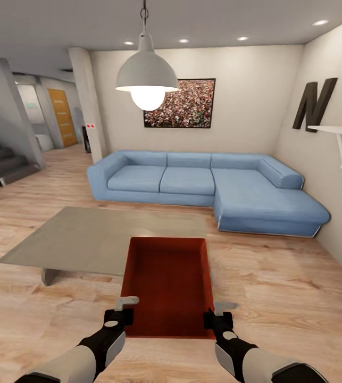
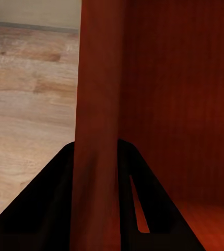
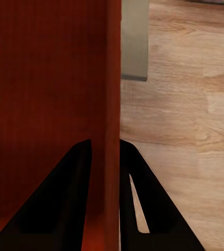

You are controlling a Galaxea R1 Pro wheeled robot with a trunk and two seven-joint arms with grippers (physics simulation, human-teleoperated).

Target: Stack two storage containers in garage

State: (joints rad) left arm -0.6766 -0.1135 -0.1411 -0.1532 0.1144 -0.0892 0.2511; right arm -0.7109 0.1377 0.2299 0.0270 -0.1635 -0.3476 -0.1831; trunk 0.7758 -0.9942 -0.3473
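- Location: the robot stands in the living room, on the light wood plank floor [image 1: 298, 287]. A blue sofa [image 1: 202, 186] lies ahead, with a low grey bench [image 1: 85, 239] between it and the robot.
- Task item: one orange-red storage container [image 1: 168, 287] is held in front of the trunk, open side up. Its far edge overlaps the near edge of the bench in the head view; whether it touches the bench cannot be determined.
- Left hand [image 1: 122, 314]: clamped on the left wall of the container. In the left wrist view, the wall [image 2: 98, 104] runs between the two dark fingers [image 2: 44, 209], one inside the bin and one outside.
- Right hand [image 1: 219, 318]: clamped on the right wall. In the right wrist view, the wall [image 3: 112, 104] passes between the fingers [image 3: 59, 204] in the same manner.
- Key relation: the container's long axis points straight away from the robot. Both hands grip near its close end, at opposite side walls, equally near. Most of the bin therefore extends forward of the grip.
- Judgement: the load is secured for transport. The next step is probably to turn the base toward the hallway [image 1: 53, 122] at the left, keeping the forward end clear of the bench.
- The garage is not reached yet.
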